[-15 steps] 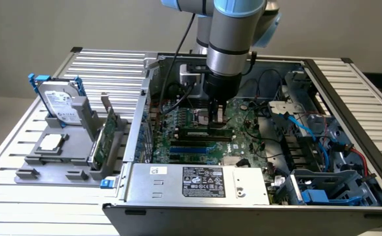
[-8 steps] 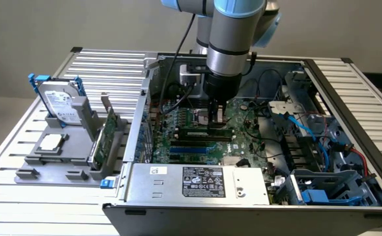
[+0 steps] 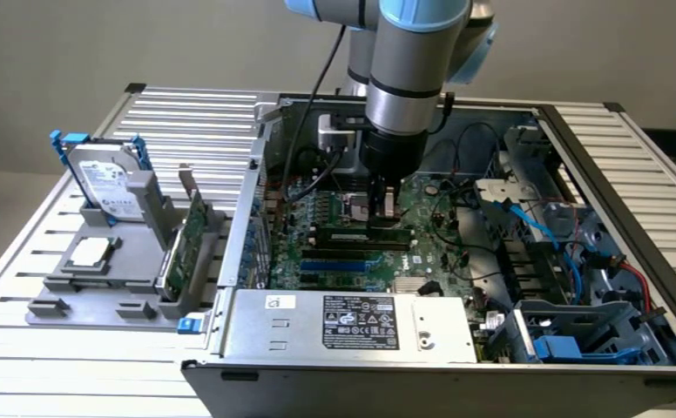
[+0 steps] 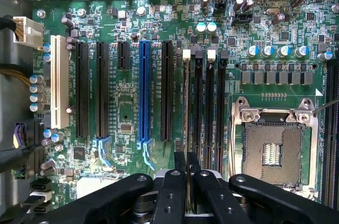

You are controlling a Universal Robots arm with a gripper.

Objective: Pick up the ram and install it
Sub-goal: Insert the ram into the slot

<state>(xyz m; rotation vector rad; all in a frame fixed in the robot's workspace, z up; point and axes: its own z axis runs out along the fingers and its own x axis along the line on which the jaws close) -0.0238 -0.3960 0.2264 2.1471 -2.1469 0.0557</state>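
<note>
My gripper (image 3: 385,214) reaches down into the open computer case (image 3: 239,252), over the green motherboard (image 4: 127,102). Its two black fingers (image 4: 174,192) stand close together, shut on the ram (image 4: 186,102). In the wrist view the ram appears edge-on as a thin pale strip. It runs along the first of several black memory slots (image 4: 198,102), beside the CPU socket (image 4: 275,150). In the exterior view the ram (image 3: 355,233) lies as a long dark strip right under the fingertips. Whether it is fully seated in the slot I cannot tell.
Black, blue and white expansion slots (image 4: 143,91) run parallel to the memory slots. A power supply (image 3: 350,322) fills the case front; cables and drive cages (image 3: 571,261) crowd the exterior view's right. Outside, a grey holder carries a hard drive (image 3: 108,183) and a green expansion card (image 3: 187,248).
</note>
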